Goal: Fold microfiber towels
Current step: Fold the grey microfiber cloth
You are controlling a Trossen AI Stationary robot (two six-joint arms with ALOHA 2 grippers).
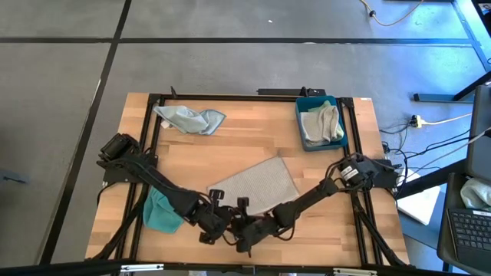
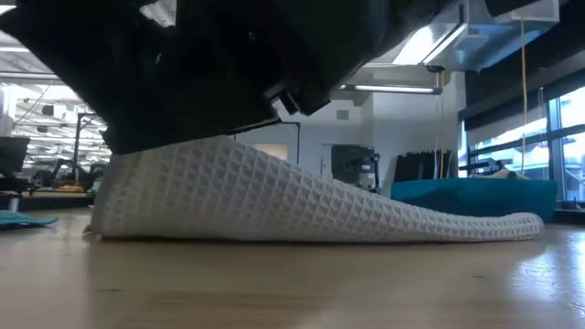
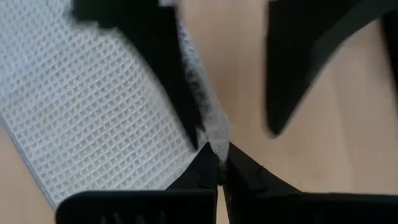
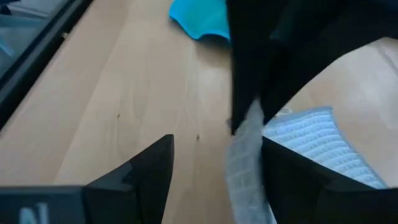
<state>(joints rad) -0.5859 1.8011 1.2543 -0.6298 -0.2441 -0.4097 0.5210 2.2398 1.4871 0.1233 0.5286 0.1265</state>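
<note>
Grey towel (image 1: 257, 186) lay pinched at its near corner by the clenched left gripper (image 3: 221, 167); right gripper (image 4: 214, 162) stood beside, released.

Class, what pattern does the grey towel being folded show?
A waffle-weave grid on the grey towel, clearest in the low view.

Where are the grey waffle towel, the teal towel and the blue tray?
grey waffle towel (image 1: 257, 186): high view, middle of the flat part.
teal towel (image 1: 159, 215): high view, centre of the bunched cloth.
blue tray (image 1: 298, 116): high view, left rim.
</note>
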